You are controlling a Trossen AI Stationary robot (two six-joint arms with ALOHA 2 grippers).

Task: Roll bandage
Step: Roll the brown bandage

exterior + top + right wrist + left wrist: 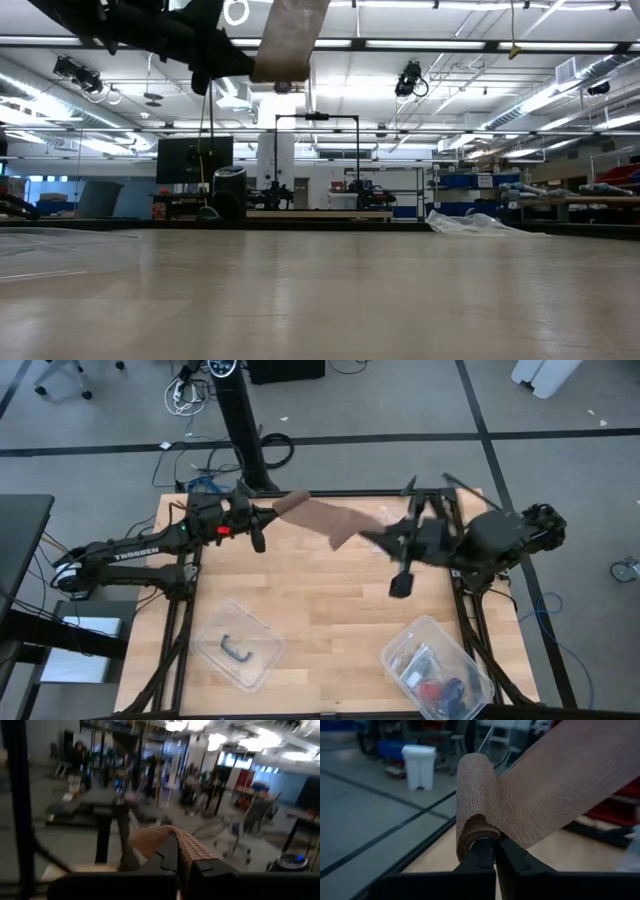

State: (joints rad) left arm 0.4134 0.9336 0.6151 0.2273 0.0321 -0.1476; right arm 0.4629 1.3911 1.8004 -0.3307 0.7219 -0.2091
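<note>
Bandage [322, 518] stretched in air above table [320, 615], upper centre of high view | left gripper [494, 851] fingers clamped on rolled end | right gripper [182, 857] fingers clamped on other end

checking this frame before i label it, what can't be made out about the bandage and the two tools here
- Low view: the bandage is cut off by the top edge, so its span between the arms is unseen.
- High view: the right tool is buried among the arm's dark parts; the pinch point is hidden.
- Right wrist view: motion blur smears the cloth at the fingers.
- Left wrist view: the left tool hides the roll's underside.
</note>
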